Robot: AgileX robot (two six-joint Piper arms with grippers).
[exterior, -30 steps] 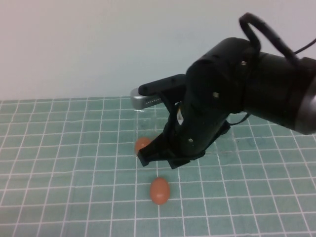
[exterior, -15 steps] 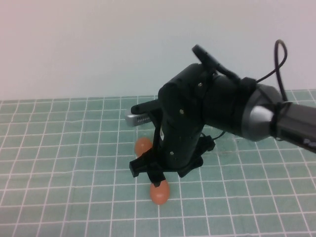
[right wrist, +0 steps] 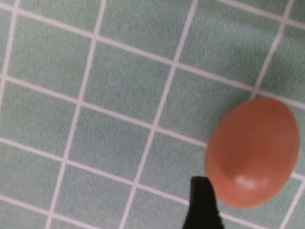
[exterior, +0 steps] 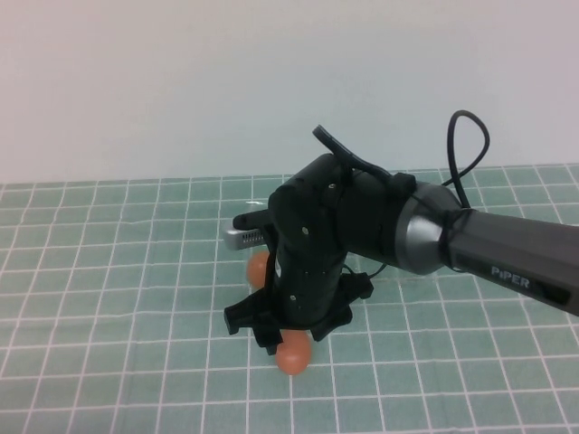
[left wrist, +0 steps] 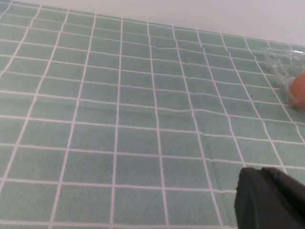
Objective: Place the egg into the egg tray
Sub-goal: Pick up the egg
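Observation:
An orange-brown egg (exterior: 293, 356) lies on the green grid mat near the front. My right gripper (exterior: 286, 338) is straight above it, pointing down and open, with its fingers still just above the egg. In the right wrist view the egg (right wrist: 252, 150) fills the lower right and one black fingertip (right wrist: 203, 202) stands close beside it; the other finger is out of frame. A second egg (exterior: 259, 268) shows behind the arm. The clear egg tray (left wrist: 282, 63) shows in the left wrist view with an egg (left wrist: 298, 90) at its edge; in the high view the arm hides it. My left gripper (left wrist: 267, 193) is shut, high over the mat.
The green grid mat (exterior: 109, 298) covers the table up to a pale wall at the back. The right arm's black body (exterior: 362, 226) and its cable hang over the middle. A silver part (exterior: 242, 237) sticks out behind the arm.
My right arm has swung left and down, from over the tray area to over the front egg. The gripper now is just above that egg. The eggs have not moved.

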